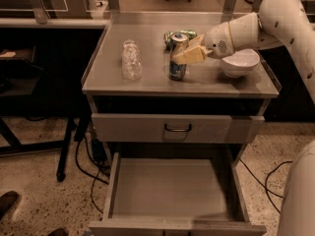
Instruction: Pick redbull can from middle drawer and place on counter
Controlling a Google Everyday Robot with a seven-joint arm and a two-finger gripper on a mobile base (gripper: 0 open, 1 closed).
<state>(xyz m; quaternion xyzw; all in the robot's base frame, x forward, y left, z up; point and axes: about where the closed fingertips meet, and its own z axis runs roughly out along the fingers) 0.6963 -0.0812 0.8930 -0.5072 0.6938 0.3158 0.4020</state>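
The redbull can (176, 71) stands upright on the counter (147, 85), near its middle. My gripper (181, 56) reaches in from the right at the can's mid-height. Its tan fingers (191, 54) are closed on the can's sides. The white arm (275, 18) comes down from the upper right. The middle drawer (172, 188) is pulled open at the bottom of the view. Its grey floor is bare.
A crushed green can (173, 34) lies just behind the redbull can. A clear plastic bottle (131, 59) lies on the counter's left part. A white bowl (240, 63) sits at the right, under my wrist. The upper drawer (177, 128), with a dark loop handle, is closed.
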